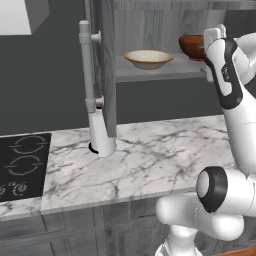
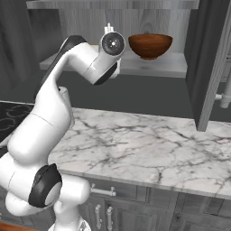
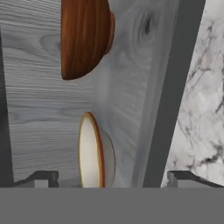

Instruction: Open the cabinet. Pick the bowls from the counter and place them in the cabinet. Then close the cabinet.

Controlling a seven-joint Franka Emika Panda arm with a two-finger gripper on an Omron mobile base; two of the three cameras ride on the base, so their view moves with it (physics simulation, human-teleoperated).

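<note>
Both bowls sit on the cabinet shelf (image 1: 150,74): the cream bowl (image 1: 148,58) upper centre, the reddish-brown bowl (image 2: 150,45) to its right. The gripper (image 3: 113,179), fingers apart and empty, hovers just before them at upper right.

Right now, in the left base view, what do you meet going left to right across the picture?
Black cooktop → silver bar handle → open left cabinet door → cream bowl on the shelf → reddish-brown bowl → the arm's wrist.
</note>
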